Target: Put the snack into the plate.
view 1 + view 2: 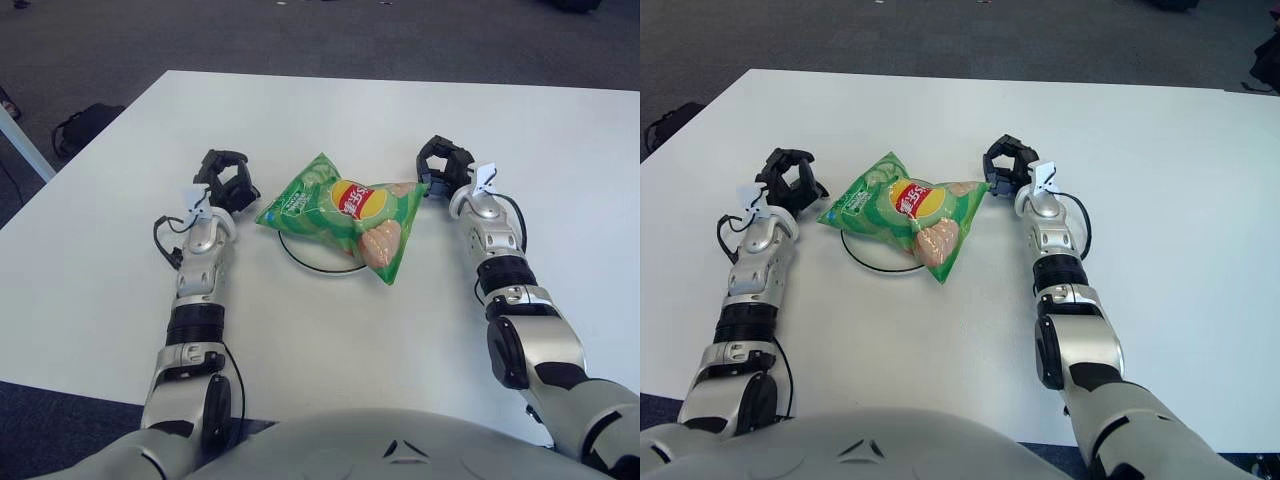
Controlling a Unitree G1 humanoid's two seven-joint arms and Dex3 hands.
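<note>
Risk: the snack bag (345,212) overhangs the plate (300,255) on its near-right side — a nudge from either hand could slide it off.
Snack: lying on the plate, between both hands.
Right hand (441,166): curled, touching the bag's right corner — a grip isn't clear.
Left hand (226,180): curled, holding nothing, just left of the bag.

Both arms wear silver shells broken by black ribbed bands and black joints. The left hand (226,180) and right hand (443,164) have black fingers (232,158). A thin black cable (163,240) loops beside each wrist, near a small white tag (487,176). A grey torso shell (400,445) sits below.
</note>
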